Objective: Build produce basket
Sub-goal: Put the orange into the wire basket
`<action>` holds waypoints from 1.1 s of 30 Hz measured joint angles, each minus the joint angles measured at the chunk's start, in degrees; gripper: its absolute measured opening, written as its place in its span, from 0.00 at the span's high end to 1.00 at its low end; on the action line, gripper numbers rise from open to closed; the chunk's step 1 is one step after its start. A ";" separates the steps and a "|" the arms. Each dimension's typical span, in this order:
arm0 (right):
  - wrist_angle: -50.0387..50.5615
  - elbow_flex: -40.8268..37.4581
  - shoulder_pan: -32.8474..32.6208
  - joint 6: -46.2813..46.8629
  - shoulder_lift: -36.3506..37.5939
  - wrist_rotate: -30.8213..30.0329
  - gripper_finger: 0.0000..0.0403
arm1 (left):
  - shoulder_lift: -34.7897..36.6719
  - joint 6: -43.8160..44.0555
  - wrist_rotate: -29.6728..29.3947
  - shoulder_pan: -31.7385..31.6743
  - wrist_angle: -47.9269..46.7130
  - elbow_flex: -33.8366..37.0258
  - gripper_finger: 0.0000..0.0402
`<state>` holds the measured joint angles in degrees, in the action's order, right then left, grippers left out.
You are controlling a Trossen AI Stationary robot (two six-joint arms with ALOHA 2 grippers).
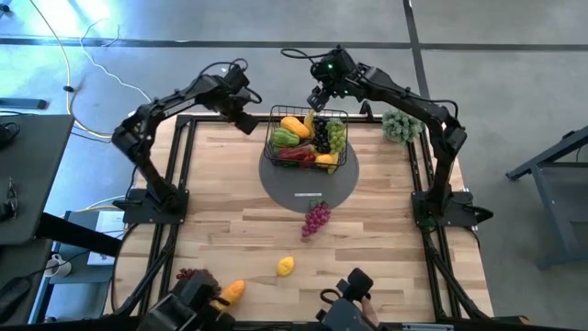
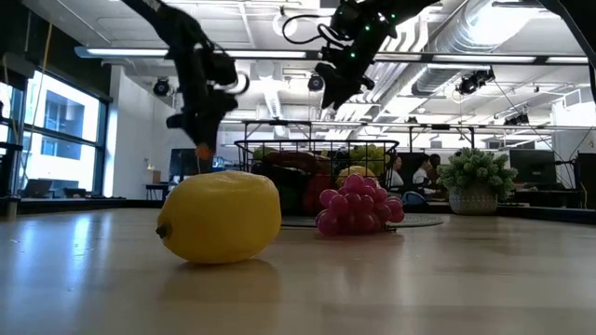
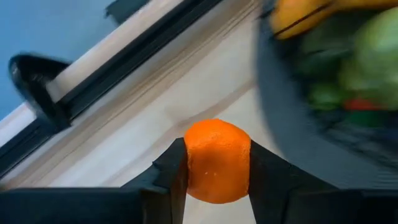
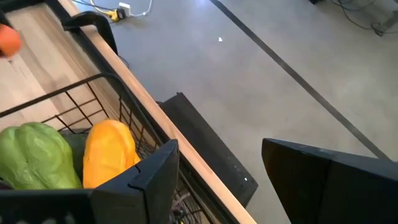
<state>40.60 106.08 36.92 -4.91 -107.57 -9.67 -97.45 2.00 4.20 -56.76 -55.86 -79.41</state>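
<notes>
Here, item one: our left gripper point(image 3: 217, 165), clenched on a small orange fruit point(image 3: 217, 160), raised over the table's far left. Item two: the basket point(image 1: 308, 140), just to that gripper's right on a grey disc point(image 1: 276, 179), part-filled; the left arm is the nearer carrier, though we cannot judge the gap to the rim. Item three: our right gripper point(image 4: 217, 168), fingers apart, empty, at the basket's far rim. Loose nearer us: purple grapes point(image 1: 315, 219), lemon point(image 1: 286, 267); bottom-edge pieces are cut off.

— Room around the basket point(image 1: 309, 138)?
— Crowded at twelve by the right gripper point(image 1: 317, 96), at nine by the left gripper point(image 1: 246, 122) clamping an orange point(image 3: 217, 160). Potted plant toward three; grapes point(image 1: 315, 219) block six
</notes>
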 joint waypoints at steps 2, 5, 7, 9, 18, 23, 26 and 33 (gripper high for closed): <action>0.34 0.00 0.13 0.00 0.00 -0.01 0.47 | 2.13 0.84 1.86 0.80 0.07 -0.51 0.72; 0.35 0.00 0.23 0.00 0.00 -0.03 0.47 | 5.19 2.11 4.19 2.41 0.82 -0.80 0.72; 0.36 0.00 0.23 0.00 0.00 -0.16 0.47 | 6.63 3.47 4.60 3.80 1.45 -0.80 0.72; 0.35 0.00 0.23 0.00 0.00 -0.17 0.47 | 7.62 4.98 4.59 5.68 2.75 -0.80 0.71; 0.36 0.00 0.23 -0.23 0.00 -0.15 0.47 | 8.05 7.64 5.07 15.62 7.99 -0.78 0.71; 0.47 0.00 0.23 -0.67 0.00 -0.13 0.47 | 8.05 10.01 4.35 19.41 10.88 -0.78 0.71; 1.01 0.00 0.23 -1.59 0.01 -0.11 0.47 | 7.77 10.60 4.01 20.55 11.43 -0.06 0.71; 3.98 0.00 0.20 -1.55 0.04 1.51 0.47 | 3.31 11.52 3.94 21.71 11.48 1.74 0.71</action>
<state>44.58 106.08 37.12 -6.46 -107.53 -8.16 -94.15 13.52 8.14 -35.05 -44.38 -77.67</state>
